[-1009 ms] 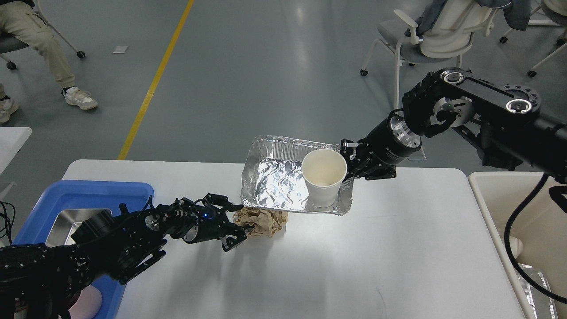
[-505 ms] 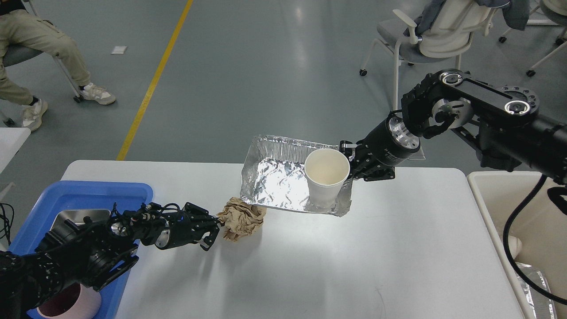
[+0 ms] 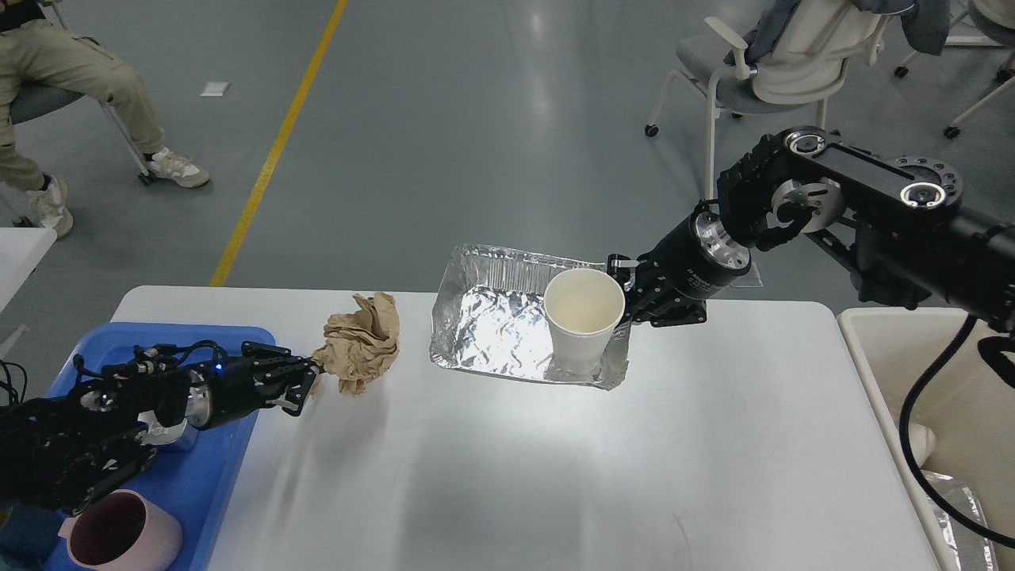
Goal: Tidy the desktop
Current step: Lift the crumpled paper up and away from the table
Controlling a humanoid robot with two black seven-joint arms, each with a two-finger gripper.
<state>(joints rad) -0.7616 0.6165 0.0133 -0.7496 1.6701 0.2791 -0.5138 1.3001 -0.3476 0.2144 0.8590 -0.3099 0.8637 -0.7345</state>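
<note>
On the left side of the tabletop, left claw is clamped on the crumpled brown paper wad and has pulled it back and up. A second ago the wad sat on the white surface just in front of the foil tray, tucked at its near-left corner; half a second ago it was gripped and sliding leftward; now it hangs lifted off the surface, well apart from the foil tray, close to the right rim of the blue plastic tray. Left arm has retracted toward the robot's own left by the same amount.

Right claw has barely shifted: it sits at the far-right rim of the foil tray, right behind the white paper cup, which stands upright inside that tray. Fingers are dark and partly hidden by the cup, but they are closed on the foil edge. Foil tray and cup have not moved across the three moments.

Meaning for the task: the wad is off the desktop, so one piece of litter is picked; judged heading for a container, likely the blue tray or elsewhere, not clear which. A pink cup and a metal item already lie in the blue tray. A beige bin stands off the right edge. Foil tray and cup remain to clear. Risk: the loose wad is held only by one edge and could slip.
</note>
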